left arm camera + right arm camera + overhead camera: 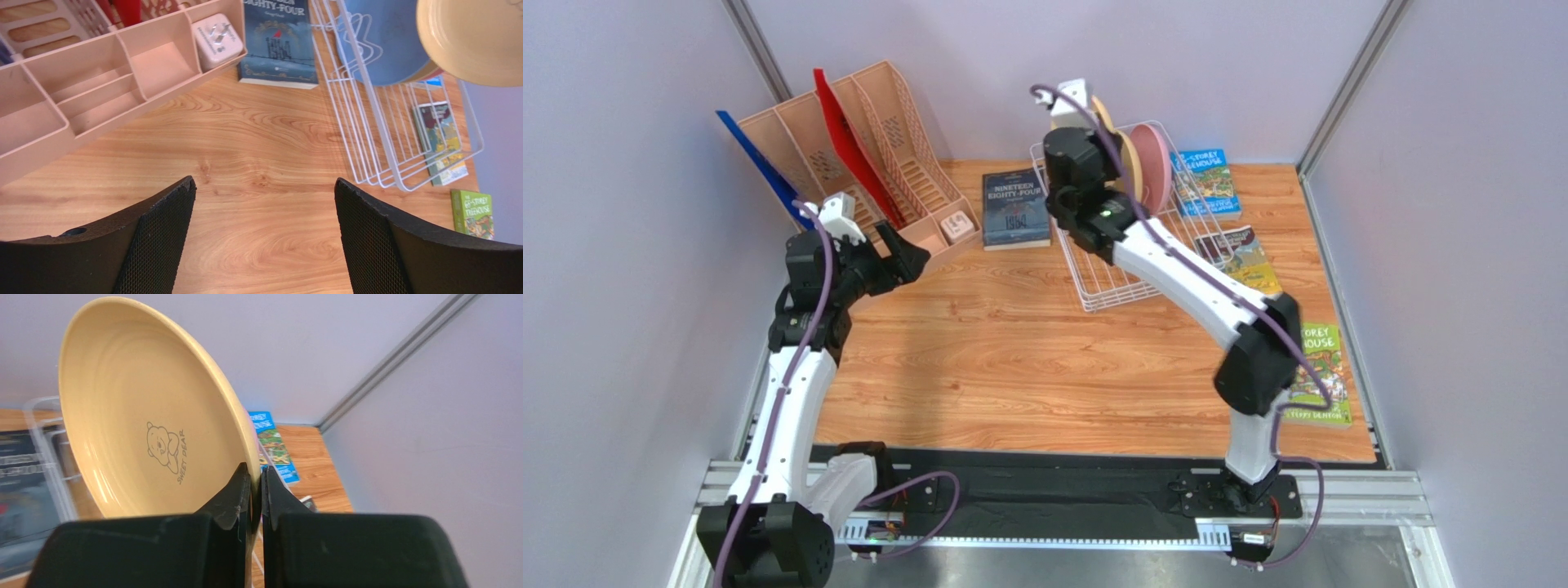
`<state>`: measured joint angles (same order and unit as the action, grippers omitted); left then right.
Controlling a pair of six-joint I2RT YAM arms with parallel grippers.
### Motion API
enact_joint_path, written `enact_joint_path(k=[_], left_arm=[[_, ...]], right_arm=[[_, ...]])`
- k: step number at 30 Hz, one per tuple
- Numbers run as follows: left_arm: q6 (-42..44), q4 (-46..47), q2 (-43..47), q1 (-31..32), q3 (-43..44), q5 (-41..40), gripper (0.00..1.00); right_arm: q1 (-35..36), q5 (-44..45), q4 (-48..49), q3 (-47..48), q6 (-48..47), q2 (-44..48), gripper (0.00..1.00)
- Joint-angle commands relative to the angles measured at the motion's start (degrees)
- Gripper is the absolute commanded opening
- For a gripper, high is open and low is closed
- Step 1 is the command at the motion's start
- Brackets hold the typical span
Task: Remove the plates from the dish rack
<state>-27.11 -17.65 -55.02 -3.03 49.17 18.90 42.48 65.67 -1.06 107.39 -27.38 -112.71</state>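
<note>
Top external: right arm (1185, 276) over rack (1093, 292)

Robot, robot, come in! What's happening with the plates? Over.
Left tool open, empty, over table. Right tool shut on yellow plate, above rack. Blue plate, pink plate in rack. Book beside rack.

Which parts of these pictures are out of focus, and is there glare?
Top external view: sharp except the blurred right arm, evenly lit, no glare. Left wrist view: the pale yellow plate at top right is blurred; the table grain is sharp. Right wrist view: that plate's bear print is crisp, the book behind is soft.
</note>
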Motion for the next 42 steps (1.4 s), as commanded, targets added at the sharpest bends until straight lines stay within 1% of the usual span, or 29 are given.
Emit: enact_joint_path(k=[1,2,3,4,5,6,7,8,9,11,13,14,15,17,19,23,25,28,30,31,35,36,37,39,40,42], left_arm=[[-1.71,4.81,1.59,0.21,-0.74,5.01,0.89],[-2.67,5.34,1.85,0.30,-1.00,6.06,0.88],[-3.12,7.00,1.94,0.30,-1.53,6.85,0.88],[-3.64,8.15,2.03,0.48,-2.57,7.73,0.88],[-4.69,9.20,2.29,0.74,-3.02,9.04,0.88],[-5.14,10.95,2.38,1.00,-3.37,9.40,0.88],[-5.58,11.58,2.47,1.53,-4.07,9.75,0.88],[-5.84,12.11,2.90,1.97,-4.34,9.76,0.88],[-6.28,13.16,3.25,2.41,-4.60,9.84,0.88],[-6.63,13.87,4.13,2.85,-5.48,10.46,0.87],[-7.25,14.66,4.83,5.48,-6.80,10.55,0.87],[-7.69,14.84,5.71,5.84,-7.50,10.64,0.87],[-8.04,15.62,6.33,6.19,-8.29,10.72,0.87],[-8.57,15.54,7.82,7.33,-10.49,9.94,0.87],[-8.40,14.93,8.27,8.12,-12.42,9.06,0.86],[-8.31,14.05,9.67,8.91,-15.67,7.04,0.84],[-8.22,14.22,9.67,9.35,-17.17,6.86,0.84],[-8.83,14.66,9.94,9.88,-18.84,6.59,0.84],[-9.80,15.89,9.94,10.23,-19.72,6.86,0.82],[-9.97,16.33,10.11,10.58,-19.81,7.12,0.78],[-10.77,17.38,10.03,11.64,-19.81,7.82,0.76],[-11.03,17.39,9.85,11.73,-19.72,8.08,0.74],[-11.29,17.39,9.59,11.99,-19.90,8.26,0.66],[-11.47,17.30,9.24,12.34,-19.99,8.26,0.55],[-11.47,17.30,8.89,12.43,-20.07,8.26,0.38],[-11.30,17.30,8.44,12.52,-20.16,8.35,0.21]], right_arm=[[0.94,-12.05,-23.00,-2.62,26.30,15.13,0.00],[0.94,-16.84,-26.76,-3.76,27.02,18.10,0.00],[0.94,-20.37,-29.32,-4.38,31.11,19.27,0.00],[1.03,-22.75,-31.79,-5.52,33.16,20.32,0.00],[0.94,-29.74,-34.51,-7.01,34.31,22.68,0.01],[1.03,-33.55,-35.41,-8.50,36.76,24.27,0.01],[0.94,-36.55,-35.59,-13.30,38.35,25.77,0.02],[0.94,-42.58,-34.02,-15.96,39.41,27.26,0.02],[0.94,-45.77,-32.96,-18.95,39.94,30.49,0.04],[0.94,-50.70,-31.03,-25.26,43.71,32.80,0.05],[0.85,-54.84,-29.36,-28.54,46.69,35.44,0.04],[0.94,-57.56,-27.70,-31.95,47.58,36.15,0.03],[0.85,-59.41,-26.46,-33.46,48.20,36.85,0.00],[0.94,-62.40,-23.48,-37.50,50.13,38.87,0.00],[0.94,-63.90,-22.15,-39.53,50.84,40.01,0.00],[0.85,-64.79,-19.60,-43.14,53.04,40.55,0.00],[0.94,-66.98,-18.72,-44.72,53.83,40.29,0.00],[0.94,-68.39,-17.05,-45.87,54.71,39.58,0.00],[0.94,-69.97,-15.65,-46.13,55.41,38.79,0.00],[0.94,-70.50,-15.20,-46.05,55.50,38.44,0.00],[0.85,-71.73,-13.36,-45.35,55.76,36.51,0.00],[0.94,-71.99,-12.92,-45.17,55.76,35.72,0.00],[0.94,-72.35,-12.39,-44.99,55.76,35.45,0.00],[0.94,-72.79,-12.13,-44.38,55.94,34.75,0.00],[0.85,-72.88,-11.95,-44.20,55.77,34.57,0.00],[0.85,-72.88,-11.86,-43.85,55.50,34.48,0.00]])
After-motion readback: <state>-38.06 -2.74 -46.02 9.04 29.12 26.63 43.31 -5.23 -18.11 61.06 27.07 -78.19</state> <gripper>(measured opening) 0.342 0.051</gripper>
